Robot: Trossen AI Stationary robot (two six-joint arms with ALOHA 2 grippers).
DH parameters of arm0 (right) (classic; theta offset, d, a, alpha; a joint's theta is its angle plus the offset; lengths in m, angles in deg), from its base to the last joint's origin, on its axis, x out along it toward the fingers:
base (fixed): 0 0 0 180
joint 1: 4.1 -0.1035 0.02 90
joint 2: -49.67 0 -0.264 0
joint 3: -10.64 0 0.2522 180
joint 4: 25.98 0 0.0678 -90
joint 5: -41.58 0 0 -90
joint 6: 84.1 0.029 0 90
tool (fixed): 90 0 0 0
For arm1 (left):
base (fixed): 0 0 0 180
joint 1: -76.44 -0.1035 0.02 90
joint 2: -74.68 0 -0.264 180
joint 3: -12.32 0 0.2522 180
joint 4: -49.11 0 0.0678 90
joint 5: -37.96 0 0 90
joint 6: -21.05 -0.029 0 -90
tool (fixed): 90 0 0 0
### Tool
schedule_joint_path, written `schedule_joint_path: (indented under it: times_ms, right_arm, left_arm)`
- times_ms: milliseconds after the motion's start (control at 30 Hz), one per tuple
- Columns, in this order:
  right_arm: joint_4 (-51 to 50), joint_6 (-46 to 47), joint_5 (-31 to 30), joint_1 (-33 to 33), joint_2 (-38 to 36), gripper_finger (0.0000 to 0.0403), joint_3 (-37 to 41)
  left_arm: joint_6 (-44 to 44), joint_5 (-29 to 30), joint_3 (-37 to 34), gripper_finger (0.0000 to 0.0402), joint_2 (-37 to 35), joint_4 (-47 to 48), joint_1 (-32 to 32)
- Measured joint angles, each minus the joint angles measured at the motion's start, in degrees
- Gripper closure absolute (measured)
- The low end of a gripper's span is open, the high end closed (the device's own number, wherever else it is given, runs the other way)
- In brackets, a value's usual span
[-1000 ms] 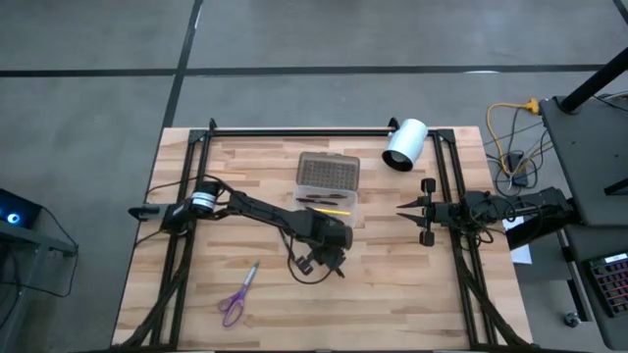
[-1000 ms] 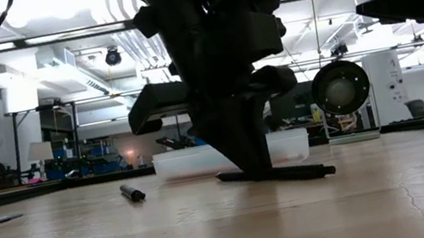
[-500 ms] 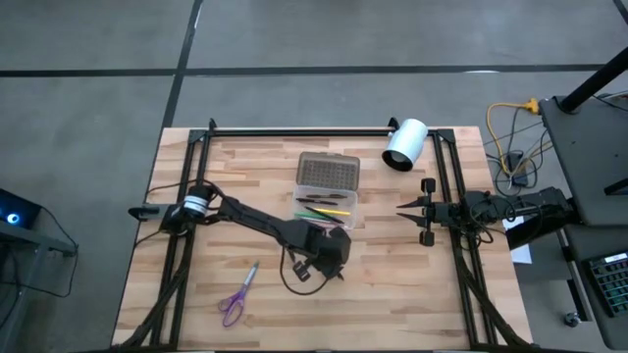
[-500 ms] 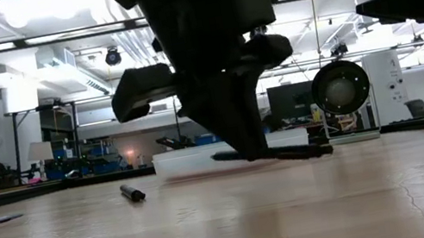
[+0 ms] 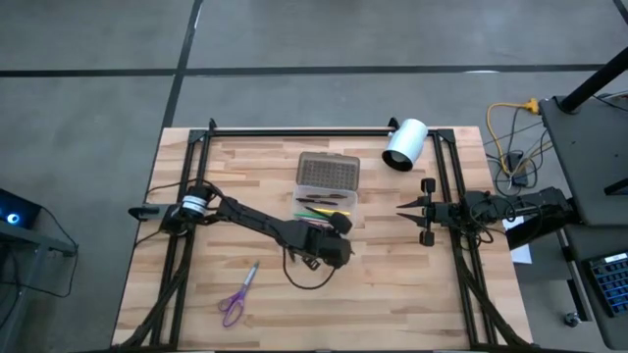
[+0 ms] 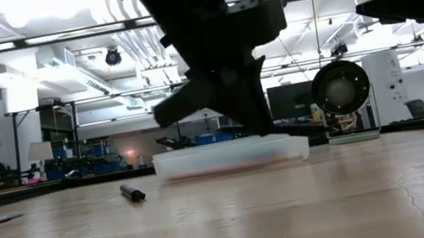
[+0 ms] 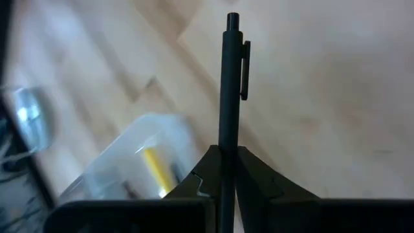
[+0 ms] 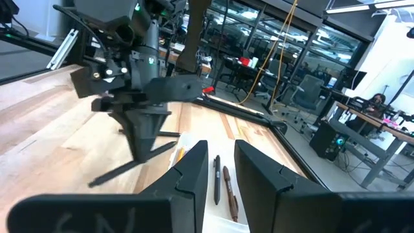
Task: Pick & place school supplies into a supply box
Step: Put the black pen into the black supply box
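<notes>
My left gripper (image 7: 226, 152) is shut on a black pen (image 7: 229, 84) with a clip, just on the near side of the supply box (image 5: 329, 173). The box is a clear tray with its dotted lid open. A yellow pencil (image 7: 152, 169) and some dark pens lie in the tray. Purple-handled scissors (image 5: 235, 294) lie flat near the table's front left. Another black pen (image 6: 131, 192) lies on the wood in the low view. My right gripper (image 8: 217, 175) waits open at the table's right edge. My left gripper pinches the pen's barrel (image 7: 226, 139) between its two fingers, which slant down from above and lie across the pen. The clip end (image 7: 243, 68) sticks out well past the fingers. The pen is lifted clear of the table and slants.
A white cylinder (image 5: 405, 144) lies at the far right corner. Black frame rails (image 5: 294, 131) run along the far, left and right sides of the table. Bare wood lies between the box and the table's near edge.
My left gripper has risen and turned at the wrist, drawing a little toward the supply box. The black pen, which lay flat on the table, is now lifted clear and tilted in the shut fingers.
</notes>
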Motion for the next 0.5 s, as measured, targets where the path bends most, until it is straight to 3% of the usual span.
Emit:
schedule_joint_path:
  times_ms: [300,500]
  right_arm:
    - [0.0,0.0,-0.01,0.01,0.0,0.0335,-0.01]
    - [0.0,0.0,0.0,0.0,0.0,0.0335,-0.01]
  left_arm:
    - [3.35,9.25,0.04,0.0394,-0.02,-0.52,-0.07]
    - [5.21,12.32,0.07,0.0395,-0.04,-0.78,-0.11]
